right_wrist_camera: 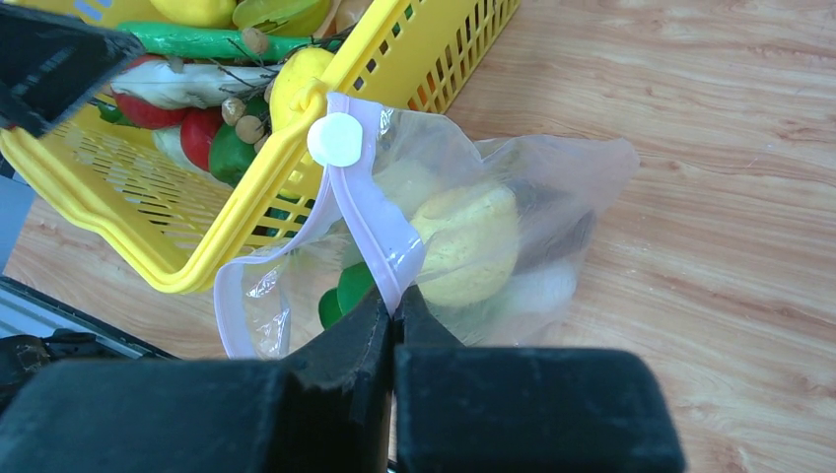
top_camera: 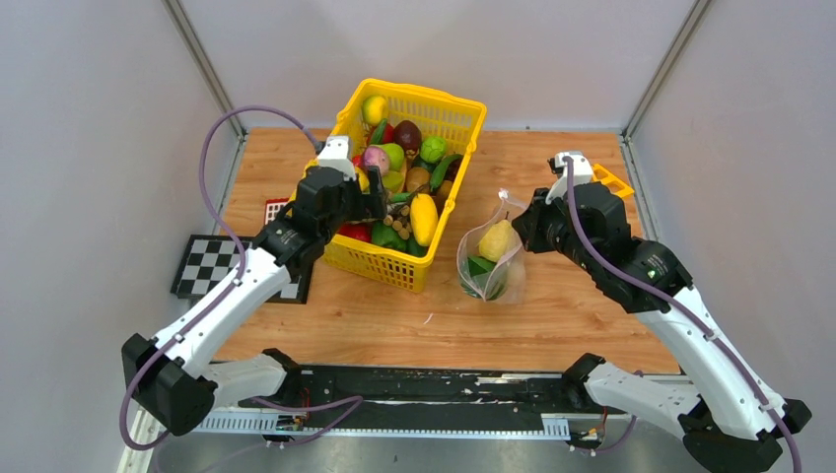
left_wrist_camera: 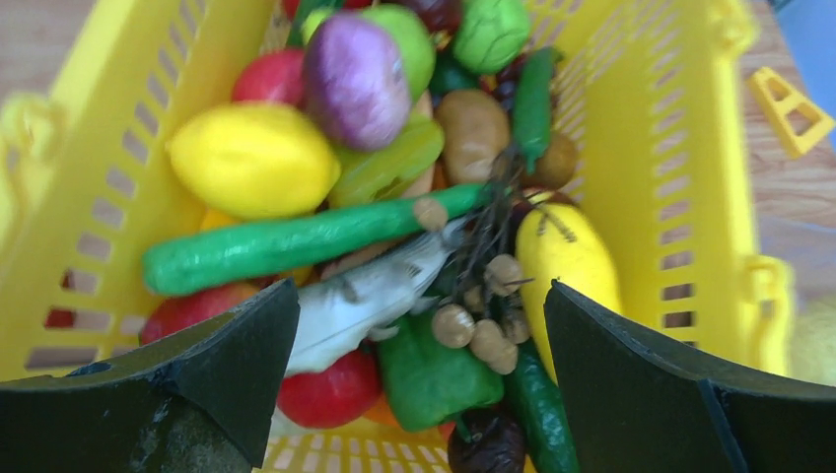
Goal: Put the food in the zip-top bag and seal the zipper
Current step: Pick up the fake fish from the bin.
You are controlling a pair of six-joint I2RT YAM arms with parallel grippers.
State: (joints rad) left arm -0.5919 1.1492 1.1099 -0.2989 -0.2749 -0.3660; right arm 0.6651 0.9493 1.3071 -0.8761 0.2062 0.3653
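The clear zip-top bag point(top_camera: 490, 261) stands right of the yellow basket point(top_camera: 453, 116) with its mouth open; it holds a yellow fruit point(right_wrist_camera: 468, 241) and a green piece point(right_wrist_camera: 347, 288). My right gripper point(right_wrist_camera: 394, 307) is shut on the bag's pale pink zipper strip point(right_wrist_camera: 380, 232) and holds the mouth up; a white slider button point(right_wrist_camera: 335, 139) sits on the strip. My left gripper point(left_wrist_camera: 419, 345) is open over the basket's near end, above a green pepper point(left_wrist_camera: 434, 379), a red tomato point(left_wrist_camera: 330, 389), a white fish point(left_wrist_camera: 360, 296) and brown berries point(left_wrist_camera: 483, 330). It holds nothing.
The basket holds several more toys: a lemon point(left_wrist_camera: 251, 158), a purple onion point(left_wrist_camera: 355, 79), a long green cucumber point(left_wrist_camera: 296, 241), a yellow mango point(top_camera: 424, 219). A checkerboard card point(top_camera: 212, 264) lies at the left and a small yellow piece point(top_camera: 613, 180) at the back right.
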